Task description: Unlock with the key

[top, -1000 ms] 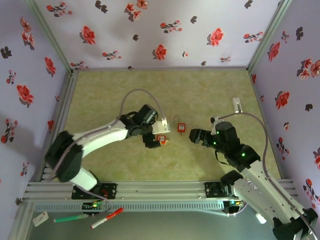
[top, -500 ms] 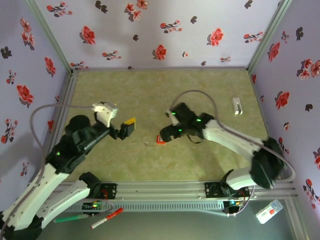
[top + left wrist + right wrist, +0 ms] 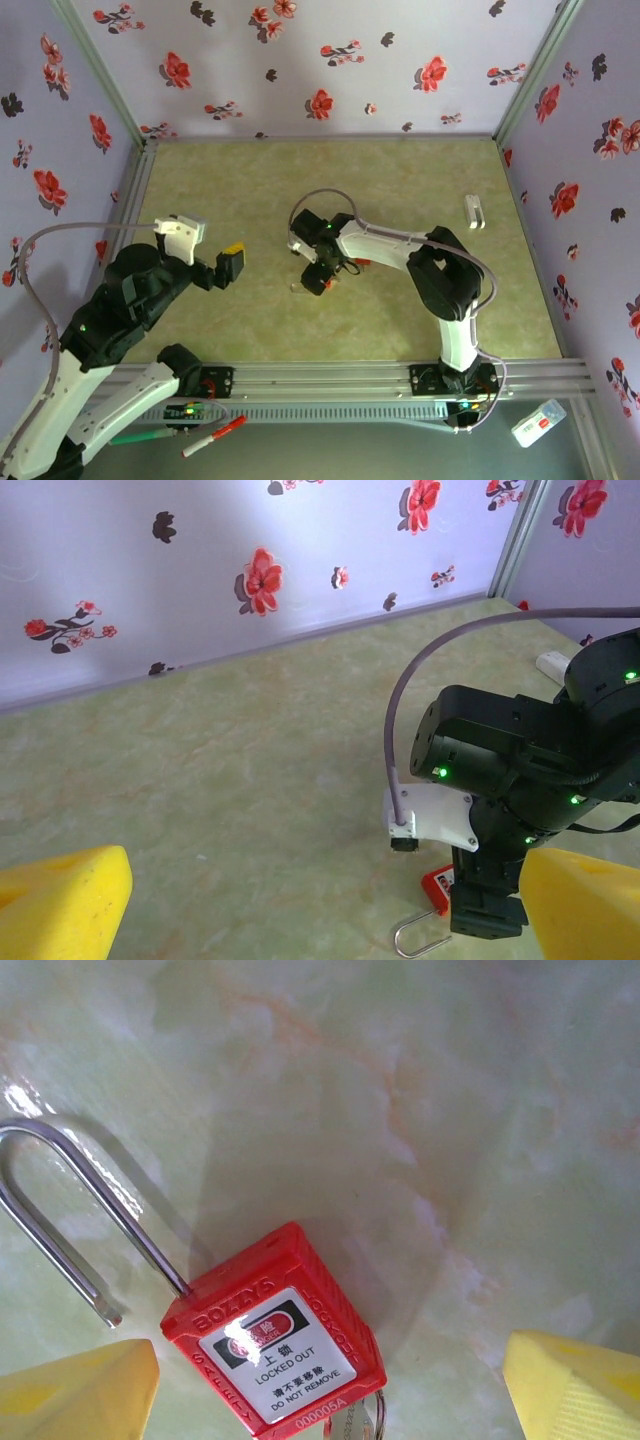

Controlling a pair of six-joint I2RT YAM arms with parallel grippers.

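Note:
A red padlock lies flat on the green table, its white label reading LOCKED OUT. Its steel shackle has one leg in the body, and the other end lies free beside it. A key on a ring sticks out of the padlock's bottom. My right gripper hangs right over the padlock, open, with a yellow finger on each side and neither touching. From above, the right gripper covers most of the padlock. My left gripper hovers open and empty to the left, looking at the padlock.
A small white block lies at the table's right side. Flowered walls close in the left, back and right. A red-capped marker, a green pen and a white tag lie off the table in front of the rail.
My right gripper has moved left and down over the padlock. My left gripper has drawn back a little to the left and stays open.

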